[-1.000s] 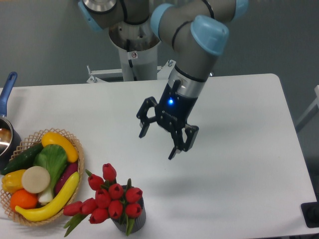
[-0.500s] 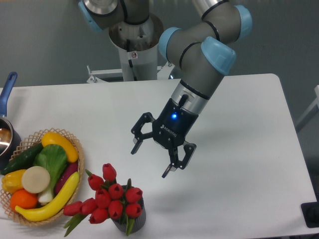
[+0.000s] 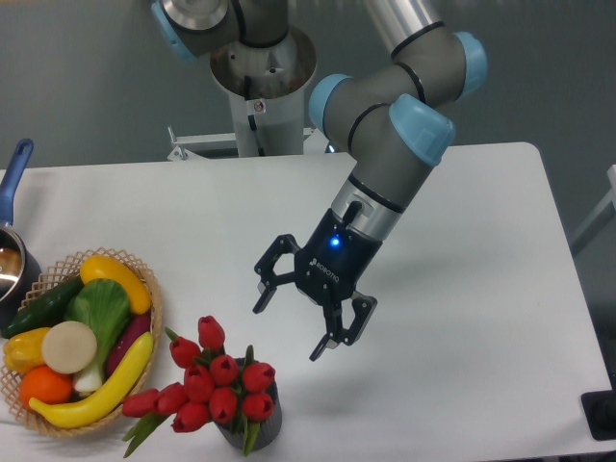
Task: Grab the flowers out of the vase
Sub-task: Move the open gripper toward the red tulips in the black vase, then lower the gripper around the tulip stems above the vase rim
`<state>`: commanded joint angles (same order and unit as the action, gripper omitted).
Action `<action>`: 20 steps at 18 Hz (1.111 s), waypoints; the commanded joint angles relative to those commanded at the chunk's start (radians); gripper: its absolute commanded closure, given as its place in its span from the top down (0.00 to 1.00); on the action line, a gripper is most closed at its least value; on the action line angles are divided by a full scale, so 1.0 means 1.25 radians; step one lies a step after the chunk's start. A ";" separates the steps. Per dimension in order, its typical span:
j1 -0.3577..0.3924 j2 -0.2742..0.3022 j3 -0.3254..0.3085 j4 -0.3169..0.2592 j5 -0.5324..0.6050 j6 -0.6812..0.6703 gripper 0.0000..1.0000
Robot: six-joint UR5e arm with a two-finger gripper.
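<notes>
- flowers: bunch of red tulip buds with green leaves, near edge of the table, left of centre; stems down in the vase, a couple of buds drooping low to the left over the tabletop
- vase: small dark ribbed cylinder, upright, mostly hidden under the buds (only its right side and base show), near the table's front edge
- gripper: in the air above and to the right of the flowers, close to them but not touching; fingers spread wide, nothing between them; one fingertip points toward the left, the other hangs lower on the right, just above the rightmost buds
- blue light glowing on the gripper's black body; grey arm with light blue joint caps rises from it up and to the right, then back to the base at the far side
- table: white top, gripper's soft shadow on it right of the vase
- basket: woven, left of the flowers and just beside the drooping buds; holds fruit and vegetables (yellow bananas, cucumber, orange, a white round one, green leafy one)
- pot: blue handle, at the far-left edge beyond the basket, partly cut off by the frame
- dark object at the lower right corner, off the table, can't tell what
</notes>
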<state>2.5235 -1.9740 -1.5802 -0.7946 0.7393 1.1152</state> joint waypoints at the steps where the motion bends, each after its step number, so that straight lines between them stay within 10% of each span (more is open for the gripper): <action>1: -0.010 -0.016 0.015 0.000 0.001 0.001 1.00; 20: -0.058 -0.069 0.032 0.001 -0.006 0.027 1.00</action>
<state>2.4513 -2.0601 -1.5401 -0.7931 0.7317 1.1490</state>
